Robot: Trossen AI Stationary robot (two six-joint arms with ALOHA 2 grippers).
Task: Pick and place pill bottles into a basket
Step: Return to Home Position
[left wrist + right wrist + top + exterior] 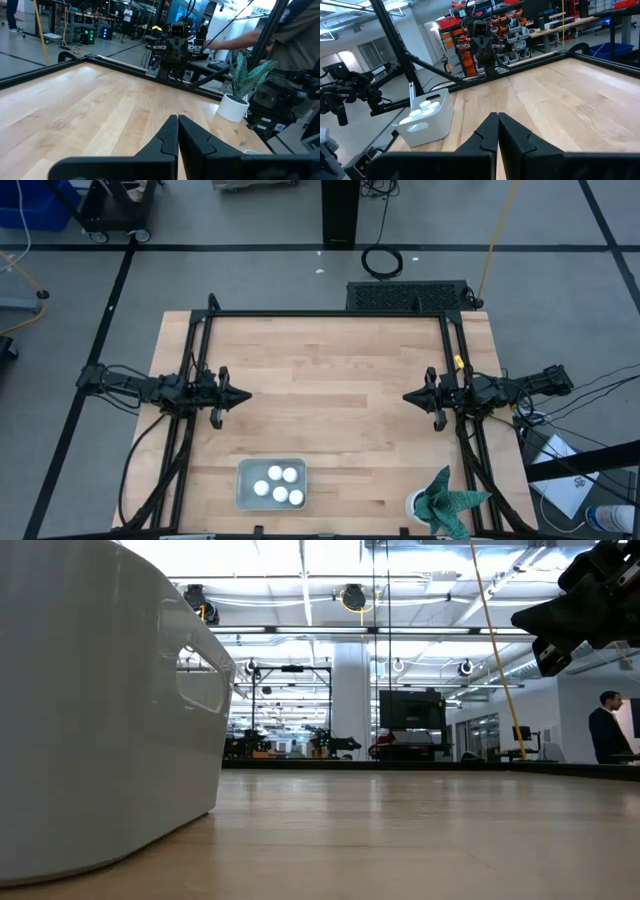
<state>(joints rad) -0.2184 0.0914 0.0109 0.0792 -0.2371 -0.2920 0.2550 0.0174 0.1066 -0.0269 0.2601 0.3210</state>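
All five pill bottles (280,494) sit in the basket (240,485), well apart from both sets of jaws and nearer the left's. They look light, stiff and smooth, so a pinch across the body should suit. The left gripper (243,394) and right gripper (408,395) hover level, facing each other, jaws pressed together on nothing.

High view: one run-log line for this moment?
five small white pill bottles in shallow pale grey-blue basket | left gripper shut, empty, left side | right gripper shut, empty, right side
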